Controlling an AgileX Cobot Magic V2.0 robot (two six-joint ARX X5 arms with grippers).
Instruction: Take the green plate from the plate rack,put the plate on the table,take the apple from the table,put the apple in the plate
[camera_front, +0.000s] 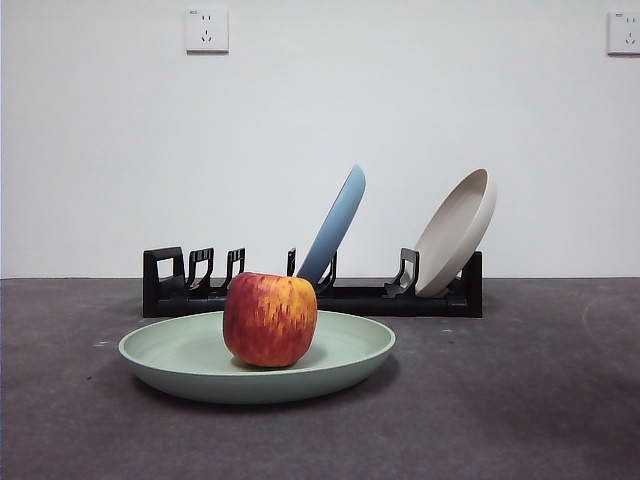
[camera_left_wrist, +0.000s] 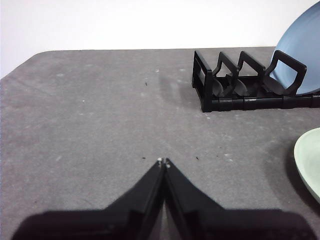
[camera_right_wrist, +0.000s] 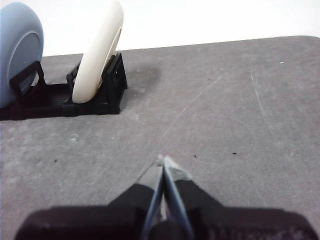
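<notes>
The green plate (camera_front: 257, 356) lies flat on the dark grey table (camera_front: 520, 400) in front of the plate rack (camera_front: 312, 290). On the plate sits the red and yellow apple (camera_front: 270, 319), about at the plate's middle. An edge of the green plate (camera_left_wrist: 309, 160) shows in the left wrist view, well apart from my left gripper (camera_left_wrist: 163, 161), which is shut on nothing over bare table near the rack's end (camera_left_wrist: 250, 82). My right gripper (camera_right_wrist: 163, 160) is shut and empty too, away from the other end of the rack (camera_right_wrist: 70, 97). Neither arm shows in the front view.
A blue plate (camera_front: 335, 224) leans in the middle of the rack and a beige plate (camera_front: 457, 232) leans at its right end. Both also show in the right wrist view, blue plate (camera_right_wrist: 19, 50) and beige plate (camera_right_wrist: 97, 47). A white wall stands behind.
</notes>
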